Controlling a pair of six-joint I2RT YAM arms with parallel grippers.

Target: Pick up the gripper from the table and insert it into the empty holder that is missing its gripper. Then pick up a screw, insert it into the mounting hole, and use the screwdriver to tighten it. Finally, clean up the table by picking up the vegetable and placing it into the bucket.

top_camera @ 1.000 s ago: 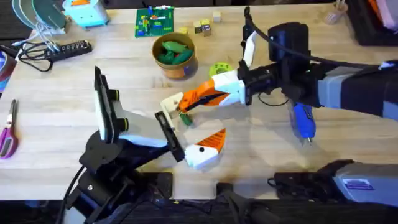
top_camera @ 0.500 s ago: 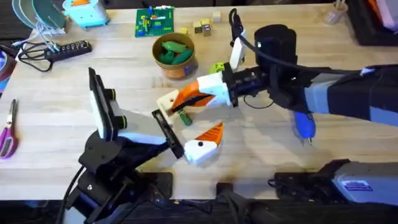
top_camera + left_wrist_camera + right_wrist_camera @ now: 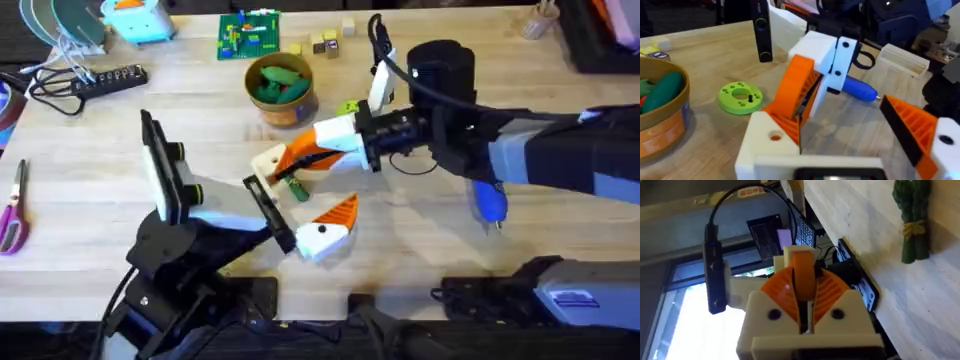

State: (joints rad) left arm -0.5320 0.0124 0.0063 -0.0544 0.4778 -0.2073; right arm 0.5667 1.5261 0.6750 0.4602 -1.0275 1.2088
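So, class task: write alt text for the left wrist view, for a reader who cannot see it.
The right gripper, its orange fingers shut on the gripper, presses it onto the white holder of the left arm. Behind on the wooden table lie the screwdriver, a green disc and the bucket.

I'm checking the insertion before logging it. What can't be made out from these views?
1. Whether the gripper is fully seated in the holder: overhead, the right fingers cover the joint.
2. The screwdriver: overhead, its upper part lies under the right arm.
3. Screws: in the left wrist view a dark pin stands in the green disc, too small to identify.
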